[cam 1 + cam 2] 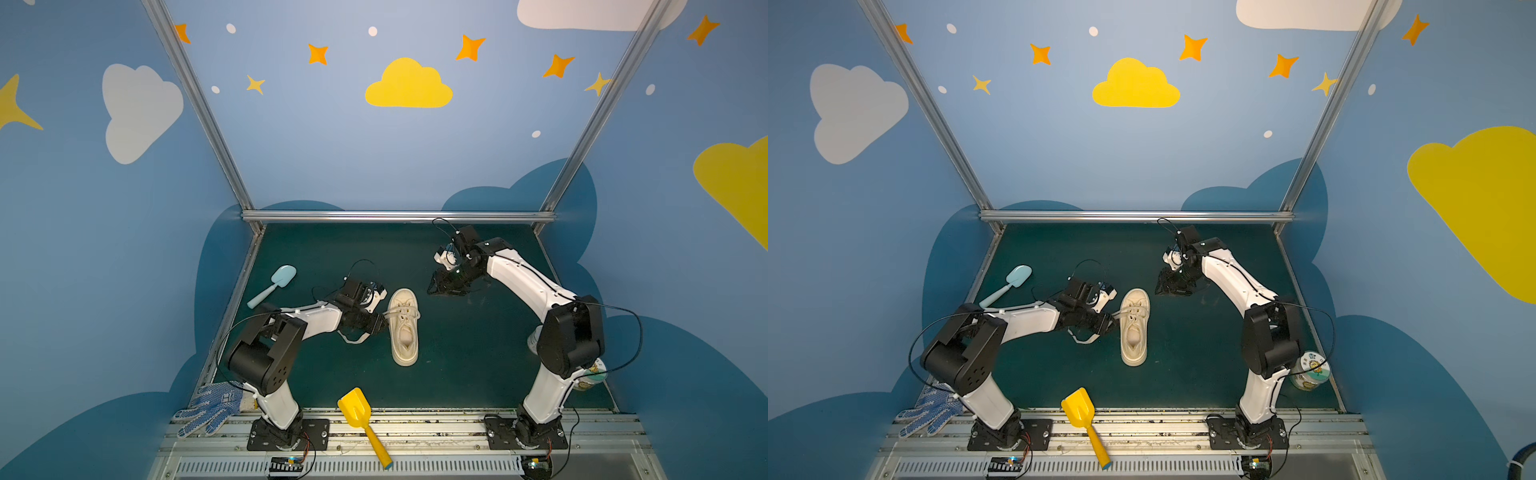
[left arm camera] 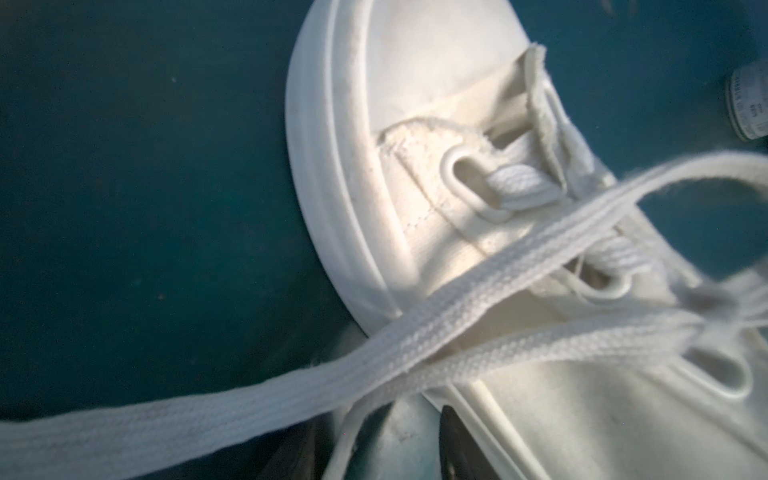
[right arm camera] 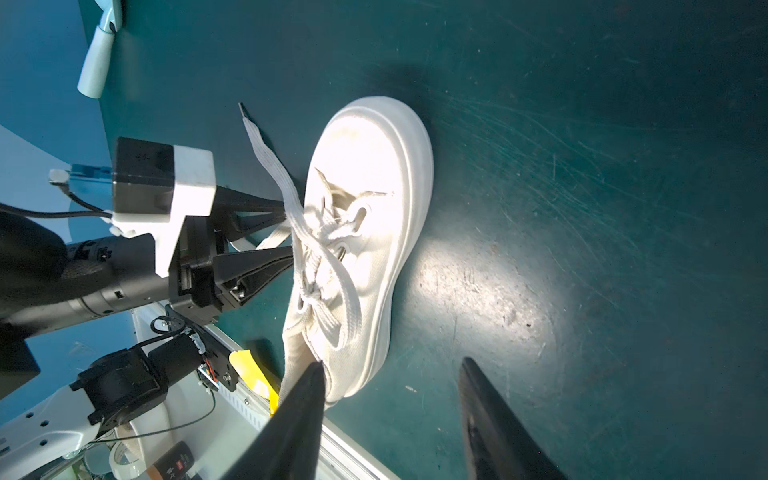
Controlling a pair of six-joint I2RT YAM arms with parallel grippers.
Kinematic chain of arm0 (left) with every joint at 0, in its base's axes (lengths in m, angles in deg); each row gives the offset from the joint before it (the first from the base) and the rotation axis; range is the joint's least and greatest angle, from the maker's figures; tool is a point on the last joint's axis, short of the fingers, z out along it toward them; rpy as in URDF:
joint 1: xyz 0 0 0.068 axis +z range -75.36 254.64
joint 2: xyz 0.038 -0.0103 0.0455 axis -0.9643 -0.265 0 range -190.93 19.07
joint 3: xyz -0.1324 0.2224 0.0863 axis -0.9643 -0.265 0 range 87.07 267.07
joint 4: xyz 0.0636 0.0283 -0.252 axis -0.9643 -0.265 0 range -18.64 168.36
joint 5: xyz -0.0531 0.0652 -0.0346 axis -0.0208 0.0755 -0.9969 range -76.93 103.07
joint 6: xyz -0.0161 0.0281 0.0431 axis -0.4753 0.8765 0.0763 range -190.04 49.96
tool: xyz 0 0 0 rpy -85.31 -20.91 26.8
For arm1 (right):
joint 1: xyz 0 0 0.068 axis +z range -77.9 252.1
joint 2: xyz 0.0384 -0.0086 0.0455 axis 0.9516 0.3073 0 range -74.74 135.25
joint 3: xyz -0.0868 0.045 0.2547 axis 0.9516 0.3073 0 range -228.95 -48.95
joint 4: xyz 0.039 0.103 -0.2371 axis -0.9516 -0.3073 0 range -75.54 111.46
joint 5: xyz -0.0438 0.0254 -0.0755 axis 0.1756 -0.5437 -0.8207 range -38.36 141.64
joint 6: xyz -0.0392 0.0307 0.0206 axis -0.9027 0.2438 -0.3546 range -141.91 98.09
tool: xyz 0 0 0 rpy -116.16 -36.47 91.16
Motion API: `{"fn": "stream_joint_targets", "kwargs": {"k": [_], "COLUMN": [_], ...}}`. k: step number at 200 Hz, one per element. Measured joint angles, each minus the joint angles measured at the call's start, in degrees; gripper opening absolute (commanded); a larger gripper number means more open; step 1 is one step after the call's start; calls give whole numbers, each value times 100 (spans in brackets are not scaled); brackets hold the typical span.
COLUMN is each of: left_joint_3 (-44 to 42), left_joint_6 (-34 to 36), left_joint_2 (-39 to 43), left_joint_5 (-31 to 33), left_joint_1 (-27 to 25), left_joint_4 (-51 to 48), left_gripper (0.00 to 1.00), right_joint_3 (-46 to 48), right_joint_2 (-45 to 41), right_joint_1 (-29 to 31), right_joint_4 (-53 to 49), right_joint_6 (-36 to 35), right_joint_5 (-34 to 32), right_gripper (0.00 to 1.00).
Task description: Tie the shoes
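A printed tub (image 1: pixel 1308 370) is standing at the right edge of the green mat (image 1: pixel 1183 374), half hidden behind my right arm. I am not seeing into it, so I cannot tell what it is holding. The dotted glove (image 1: pixel 208 405) is lying partly under my left arm's base. The sneaker (image 1: pixel 404 332) is sitting upright near the mat's middle, toe pointing toward the back wall, with its laces (image 3: pixel 270 162) hanging loose. My left gripper (image 3: pixel 289 232) is reaching in at the sneaker's side, jaws standing partly apart, and one lace strand is running between them. I cannot tell whether the pads are touching it. My right gripper (image 3: pixel 390 363) is hovering apart from the sneaker, toward the back right, jaws standing wide and gripping nothing.
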Motion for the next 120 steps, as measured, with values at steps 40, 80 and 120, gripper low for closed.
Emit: {"fn": "stream_joint_targets", "kwargs": {"k": [40, 80, 120], "left_joint_3": [-367, -402, -42], "left_joint_6": [17, 17, 48], "left_joint_2": [221, 476, 787], "left_joint_5": [-109, -157, -114], "left_joint_1": [-11, -63, -229], "left_joint_4": [166, 68, -343], "left_gripper": [18, 8, 7], "right_joint_3": [2, 4, 103], "right_joint_2": [-17, -17, -20], "right_joint_1": [-22, -24, -24], "right_joint_4": [0, 2, 44], "right_joint_6": [-7, -7, -2], "right_joint_5": [39, 57, 90], "right_gripper": [50, 48, 47]}}
